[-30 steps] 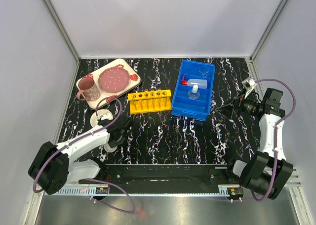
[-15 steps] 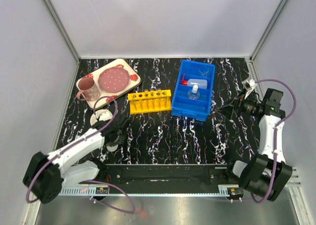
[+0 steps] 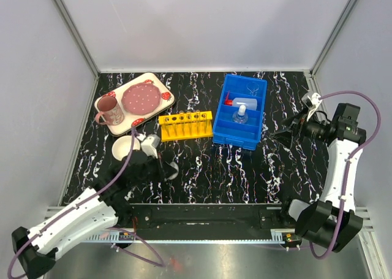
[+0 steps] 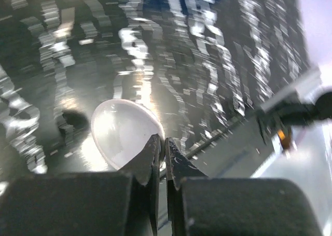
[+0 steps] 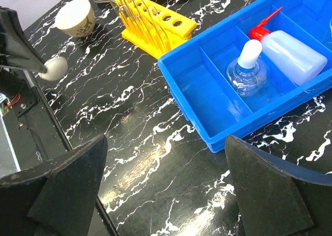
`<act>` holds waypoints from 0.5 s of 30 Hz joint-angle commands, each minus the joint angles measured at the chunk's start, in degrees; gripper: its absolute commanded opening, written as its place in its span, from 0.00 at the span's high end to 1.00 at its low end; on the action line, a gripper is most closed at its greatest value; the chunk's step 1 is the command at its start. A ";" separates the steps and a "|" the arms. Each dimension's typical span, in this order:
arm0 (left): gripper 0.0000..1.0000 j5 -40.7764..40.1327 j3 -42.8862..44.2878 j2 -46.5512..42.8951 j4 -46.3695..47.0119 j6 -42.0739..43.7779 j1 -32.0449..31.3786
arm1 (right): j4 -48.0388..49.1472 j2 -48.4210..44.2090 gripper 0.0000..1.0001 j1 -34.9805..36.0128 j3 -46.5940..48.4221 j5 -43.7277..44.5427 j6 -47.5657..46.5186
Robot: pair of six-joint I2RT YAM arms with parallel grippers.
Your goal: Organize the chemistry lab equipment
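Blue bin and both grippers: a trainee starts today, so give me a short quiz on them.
1. True or false: the squeeze bottle lies inside the blue bin.
2. What is the left gripper pinching?
3. Fill in: the jaws of the right gripper stand ____.
Key: 1 true; 2 the small white dish, by its rim; 3 open.

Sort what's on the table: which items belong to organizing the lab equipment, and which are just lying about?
Job: yellow tube rack, test tubes, squeeze bottle, glass flask, small white dish, blue bin.
Lying about: pink mug, strawberry plate, tray, white bowl.
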 commanded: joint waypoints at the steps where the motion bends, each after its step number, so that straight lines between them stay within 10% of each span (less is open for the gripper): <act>1: 1.00 12.64 0.30 2.03 21.15 14.75 -8.53 | -19.08 2.90 0.00 -0.14 7.98 2.15 -13.61; 15: 1.00 -6.42 22.71 36.05 36.20 74.06 -36.76 | -35.89 6.07 0.00 5.47 18.72 13.41 -8.79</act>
